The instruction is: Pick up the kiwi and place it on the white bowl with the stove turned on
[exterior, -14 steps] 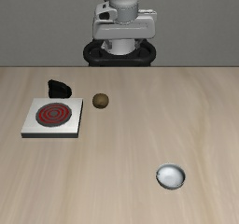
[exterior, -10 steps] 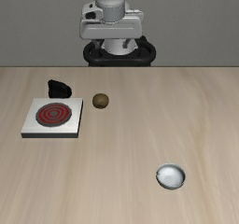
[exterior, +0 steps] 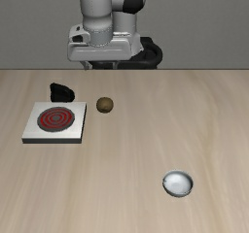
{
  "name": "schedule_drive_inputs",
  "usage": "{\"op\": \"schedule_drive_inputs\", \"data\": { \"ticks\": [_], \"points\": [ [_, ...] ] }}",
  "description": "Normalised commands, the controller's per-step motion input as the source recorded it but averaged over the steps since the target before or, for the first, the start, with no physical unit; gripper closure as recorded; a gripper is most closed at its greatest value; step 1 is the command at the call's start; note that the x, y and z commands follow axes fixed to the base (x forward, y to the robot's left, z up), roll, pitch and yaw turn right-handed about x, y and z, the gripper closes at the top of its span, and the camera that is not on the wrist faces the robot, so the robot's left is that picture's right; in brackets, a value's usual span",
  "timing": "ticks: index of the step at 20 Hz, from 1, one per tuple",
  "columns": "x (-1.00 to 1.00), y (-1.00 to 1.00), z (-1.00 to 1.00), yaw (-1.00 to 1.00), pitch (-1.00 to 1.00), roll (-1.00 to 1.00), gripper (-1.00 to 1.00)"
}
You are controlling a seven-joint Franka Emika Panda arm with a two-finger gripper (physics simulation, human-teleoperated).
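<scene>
The brown kiwi (exterior: pixel 104 105) lies on the wooden table, just right of the stove's top corner. A small white bowl (exterior: pixel 178 184) stands near the front at the exterior view's right. The stove (exterior: pixel 54 122) is a white square plate with red glowing rings, at the left. My gripper (exterior: pixel 97 65) hangs in the air behind the table's back edge, above and behind the kiwi and slightly to its left. It is open and holds nothing.
A black knob-like block (exterior: pixel 62 90) sits just behind the stove. The robot's dark base (exterior: pixel 148 52) stands at the table's far edge. Bare tabletop (exterior: pixel 136 149) stretches between the kiwi and the bowl.
The arm has swung toward the exterior view's left and dropped lower, bringing the gripper closer to the kiwi's side. The kiwi, bowl and stove have not moved.
</scene>
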Motion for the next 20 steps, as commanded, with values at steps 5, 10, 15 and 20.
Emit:
{"op": "schedule_drive_inputs", "data": {
  "ticks": [5,10,15,20],
  "points": [
    [0.0,0.0,-1.0,0.0,0.0,0.0,-1.0],
    [0.0,0.0,-1.0,0.0,0.0,0.0,-1.0],
    [-0.2,0.0,-0.6,0.0,0.0,0.0,1.0],
    [0.0,0.0,0.0,0.0,0.0,0.0,1.0]
  ]
}}
